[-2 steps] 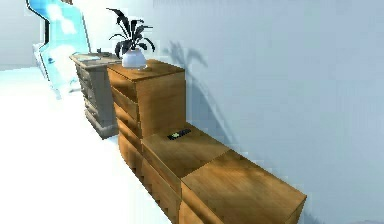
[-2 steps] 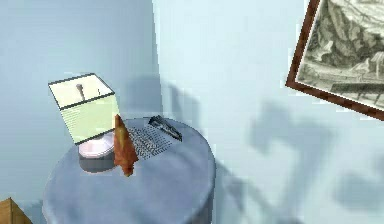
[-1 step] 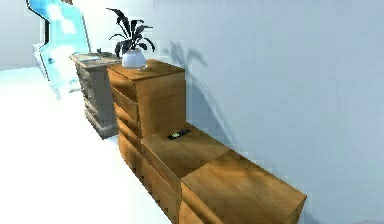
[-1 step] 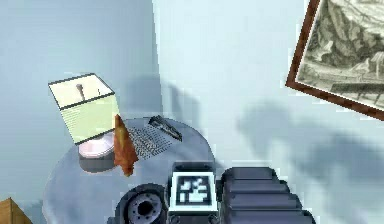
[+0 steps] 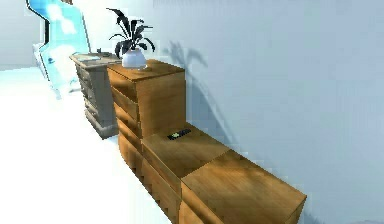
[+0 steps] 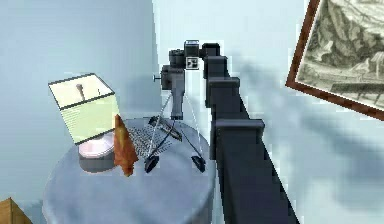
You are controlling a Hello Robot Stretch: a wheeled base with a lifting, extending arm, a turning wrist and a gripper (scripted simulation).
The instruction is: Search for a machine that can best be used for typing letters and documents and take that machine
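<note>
At the round table [image 6: 70,188]: gripper [image 6: 173,160] near lamp [image 6: 85,105] (cannot tell if holding anything) | forward view: wooden dresser [image 5: 160,95], potted plant [image 5: 130,42].

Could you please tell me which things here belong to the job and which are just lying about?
Job: flat grey gridded slab, perhaps the typing machine; dark two-finger gripper.
Lying about: cream square-shaded lamp; orange figurine; dark-leaved potted plant; small black oblong; framed wall picture.

arm [image 6: 240,150]: dark square segmented bar | markers [image 6: 192,60]: two white squares, black marks | jaws: thin, dark-tipped
</note>
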